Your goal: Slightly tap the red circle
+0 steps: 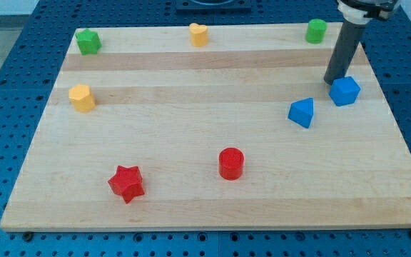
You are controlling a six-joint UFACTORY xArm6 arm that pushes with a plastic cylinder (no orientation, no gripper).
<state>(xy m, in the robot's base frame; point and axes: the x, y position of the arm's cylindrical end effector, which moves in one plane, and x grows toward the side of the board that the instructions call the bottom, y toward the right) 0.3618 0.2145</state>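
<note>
The red circle (pixel 231 163), a short red cylinder, stands on the wooden board (pixel 191 207) a little below the middle. My tip (pixel 332 81) is at the view's upper right, just left of and touching or nearly touching the blue cube (pixel 344 91). The tip is far up and to the right of the red circle. A blue triangular block (pixel 302 113) lies between them, down-left of the tip.
A red star (pixel 126 183) lies at the lower left. A yellow hexagon-like block (pixel 82 98) is at the left. A green block (pixel 88 41) is at the top left, a yellow heart (pixel 199 34) at top centre, a green cylinder (pixel 316 31) at top right.
</note>
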